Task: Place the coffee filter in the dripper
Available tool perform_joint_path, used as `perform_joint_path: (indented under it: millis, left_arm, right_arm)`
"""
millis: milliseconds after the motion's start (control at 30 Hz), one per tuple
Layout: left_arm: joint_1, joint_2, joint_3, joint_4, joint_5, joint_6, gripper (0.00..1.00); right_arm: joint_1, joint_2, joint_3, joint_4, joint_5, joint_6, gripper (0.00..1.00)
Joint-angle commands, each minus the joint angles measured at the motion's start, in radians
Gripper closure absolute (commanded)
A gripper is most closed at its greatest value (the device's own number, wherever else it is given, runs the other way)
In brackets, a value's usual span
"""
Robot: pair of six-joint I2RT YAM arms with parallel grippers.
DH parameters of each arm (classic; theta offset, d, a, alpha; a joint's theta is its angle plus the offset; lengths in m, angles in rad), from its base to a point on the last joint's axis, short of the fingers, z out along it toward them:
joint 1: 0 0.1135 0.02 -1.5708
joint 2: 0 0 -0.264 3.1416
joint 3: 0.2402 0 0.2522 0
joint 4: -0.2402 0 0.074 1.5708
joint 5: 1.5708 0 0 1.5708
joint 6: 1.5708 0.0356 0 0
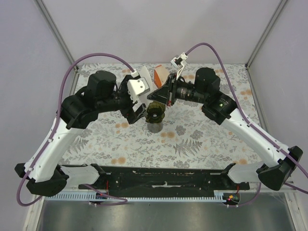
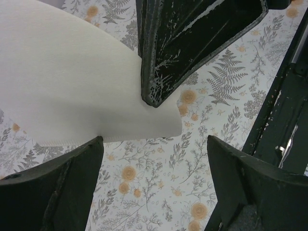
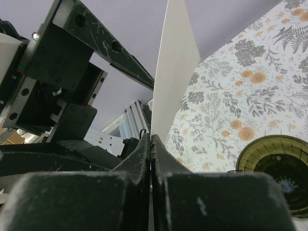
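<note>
Floral-patterned table (image 1: 202, 139), dripper (image 1: 155, 111) standing mid-table, orange-and-cream pack (image 1: 161, 74) near the far edge

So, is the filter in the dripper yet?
Out. The right hand pinches the filter clear of the dripper, whose bowl is empty.

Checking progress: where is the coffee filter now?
In the right wrist view, the coffee filter is pinched in the right pincer, left of the dripper.
</note>
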Motion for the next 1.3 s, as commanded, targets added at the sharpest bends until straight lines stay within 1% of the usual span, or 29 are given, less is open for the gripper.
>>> perform_joint_path:
  millis: [0, 133, 200, 233, 300, 367, 400, 533, 567, 600, 667, 700, 733, 767, 833, 867, 933, 1033, 1133, 1267]
  left_arm:
    - [-0.014, 0.025, 0.054, 0.043, 0.045, -0.053, 0.07]
    - [-0.015, 0.036, 0.062, 0.058, 0.025, -0.069, 0.06]
    - [-0.015, 0.040, 0.071, 0.060, 0.013, -0.066, 0.10]
    - [-0.015, 0.042, 0.074, 0.060, 0.014, -0.066, 0.13]
    - [-0.015, 0.043, 0.079, 0.060, 0.029, -0.060, 0.31]
    - [-0.015, 0.042, 0.079, 0.057, 0.042, -0.061, 0.60]
    - [-0.015, 0.039, 0.079, 0.058, 0.045, -0.060, 0.68]
    - [-0.015, 0.042, 0.077, 0.054, 0.060, -0.073, 0.90]
    - [-0.015, 0.040, 0.077, 0.051, 0.071, -0.076, 0.96]
    - [-0.015, 0.040, 0.077, 0.051, 0.075, -0.084, 0.98]
    - [-0.015, 0.040, 0.076, 0.048, 0.094, -0.096, 0.98]
    - [-0.015, 0.037, 0.074, 0.049, 0.100, -0.102, 0.98]
    - [-0.015, 0.037, 0.072, 0.048, 0.108, -0.110, 0.98]
    - [-0.015, 0.034, 0.071, 0.049, 0.112, -0.116, 0.98]
    - [-0.015, 0.030, 0.069, 0.049, 0.117, -0.127, 0.98]
    - [-0.015, 0.030, 0.069, 0.048, 0.120, -0.126, 0.98]
    - [-0.015, 0.028, 0.068, 0.046, 0.120, -0.124, 0.98]
    - [-0.015, 0.020, 0.065, 0.045, 0.117, -0.122, 0.98]
    - [-0.015, 0.017, 0.063, 0.043, 0.112, -0.118, 0.98]
    - [-0.015, 0.016, 0.062, 0.042, 0.106, -0.116, 0.98]
  right_arm:
    - [0.009, -0.014, -0.003, 0.092, -0.028, 0.046, 1.00]
    - [0.011, -0.005, -0.013, 0.140, -0.070, 0.082, 1.00]
    - [0.009, 0.000, -0.018, 0.146, -0.093, 0.097, 1.00]
    - [0.009, 0.001, -0.021, 0.175, -0.098, 0.102, 1.00]
    - [0.011, 0.001, -0.023, 0.174, -0.101, 0.100, 1.00]
    - [0.011, 0.001, -0.024, 0.172, -0.100, 0.094, 1.00]
    - [0.009, 0.001, -0.024, 0.170, -0.100, 0.091, 1.00]
    - [0.009, 0.006, -0.024, 0.184, -0.115, 0.089, 1.00]
    - [0.012, 0.007, -0.026, 0.189, -0.120, 0.086, 1.00]
    - [0.009, 0.006, -0.027, 0.189, -0.120, 0.083, 1.00]
    - [0.009, 0.004, -0.027, 0.195, -0.118, 0.071, 1.00]
    - [0.007, 0.001, -0.029, 0.201, -0.123, 0.062, 0.97]
    - [0.009, 0.000, -0.030, 0.207, -0.132, 0.053, 0.91]
    - [0.009, -0.002, -0.032, 0.213, -0.138, 0.042, 0.81]
    - [0.004, -0.011, -0.036, 0.221, -0.156, 0.007, 0.66]
    - [0.000, -0.017, -0.039, 0.220, -0.159, -0.006, 0.61]
    - [-0.012, -0.037, -0.055, 0.223, -0.172, -0.042, 0.55]
    - [-0.035, -0.074, -0.087, 0.223, -0.186, -0.091, 0.55]
    - [-0.055, -0.106, -0.119, 0.220, -0.201, -0.136, 0.58]
    - [-0.059, -0.134, -0.139, 0.219, -0.245, -0.188, 0.57]
